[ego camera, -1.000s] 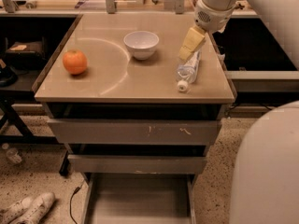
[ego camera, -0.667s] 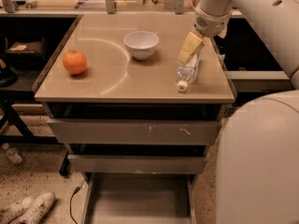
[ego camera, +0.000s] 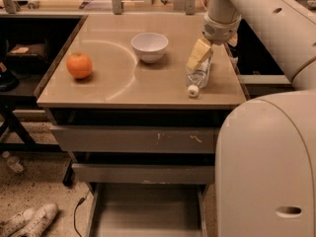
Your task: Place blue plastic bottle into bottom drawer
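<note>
The blue plastic bottle [ego camera: 198, 77] lies on its side near the right edge of the tan cabinet top [ego camera: 113, 90], with its white cap [ego camera: 192, 90] pointing toward the front. My gripper [ego camera: 199, 56] hangs from the white arm directly over the bottle's far end, at or just above it. The bottom drawer [ego camera: 148, 214] is pulled open at the foot of the cabinet, its flat grey floor bare.
A white bowl [ego camera: 149, 46] and an orange [ego camera: 79, 65] sit on the cabinet top left of the bottle. Two closed grey drawers [ego camera: 133, 139] sit above the open one. White shoes [ego camera: 27, 220] and a small bottle [ego camera: 12, 163] lie on the floor at left. My white body [ego camera: 269, 172] fills the lower right.
The gripper has come down and slightly forward over the bottle's far end. My white body fills more of the right side. The bottle has not moved.
</note>
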You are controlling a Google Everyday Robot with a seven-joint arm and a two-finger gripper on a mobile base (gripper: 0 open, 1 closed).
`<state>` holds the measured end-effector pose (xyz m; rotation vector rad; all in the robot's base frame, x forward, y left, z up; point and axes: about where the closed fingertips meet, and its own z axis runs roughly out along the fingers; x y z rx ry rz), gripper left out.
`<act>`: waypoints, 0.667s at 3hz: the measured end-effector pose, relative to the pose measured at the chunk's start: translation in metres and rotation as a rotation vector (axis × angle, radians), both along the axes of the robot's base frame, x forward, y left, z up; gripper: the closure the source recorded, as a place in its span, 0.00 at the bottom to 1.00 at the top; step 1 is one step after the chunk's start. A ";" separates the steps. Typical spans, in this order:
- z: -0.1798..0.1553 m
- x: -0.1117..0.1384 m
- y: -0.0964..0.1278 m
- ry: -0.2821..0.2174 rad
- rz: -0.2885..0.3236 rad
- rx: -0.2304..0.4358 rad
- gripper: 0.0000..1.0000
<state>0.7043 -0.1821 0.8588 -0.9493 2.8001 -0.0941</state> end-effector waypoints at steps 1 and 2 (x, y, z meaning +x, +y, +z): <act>-0.003 0.001 0.005 0.007 0.012 0.016 0.00; 0.007 -0.014 0.015 0.011 0.052 0.043 0.00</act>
